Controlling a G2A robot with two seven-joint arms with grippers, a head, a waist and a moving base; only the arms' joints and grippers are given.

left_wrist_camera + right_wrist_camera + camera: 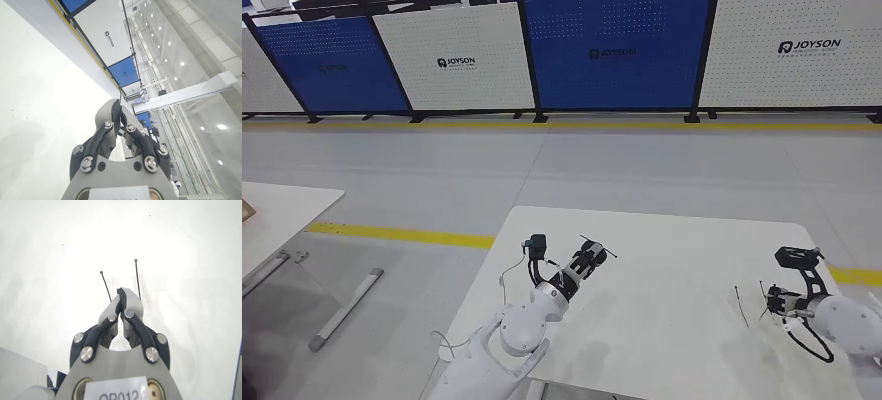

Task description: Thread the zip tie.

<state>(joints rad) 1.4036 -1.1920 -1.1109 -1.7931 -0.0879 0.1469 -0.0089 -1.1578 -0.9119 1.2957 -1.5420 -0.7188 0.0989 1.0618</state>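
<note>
Top view: over the left half of the table [672, 340], the left gripper [593, 256] is clamped on a zip tie [604, 249], whose strap pokes past the fingertips. Near the table's right edge, two spare ties [137, 279] stand upright in a clear stand [146, 291]. Just beside them the right gripper [120, 296] is pinched closed. A black nub at its tip may be a tie head.
</note>
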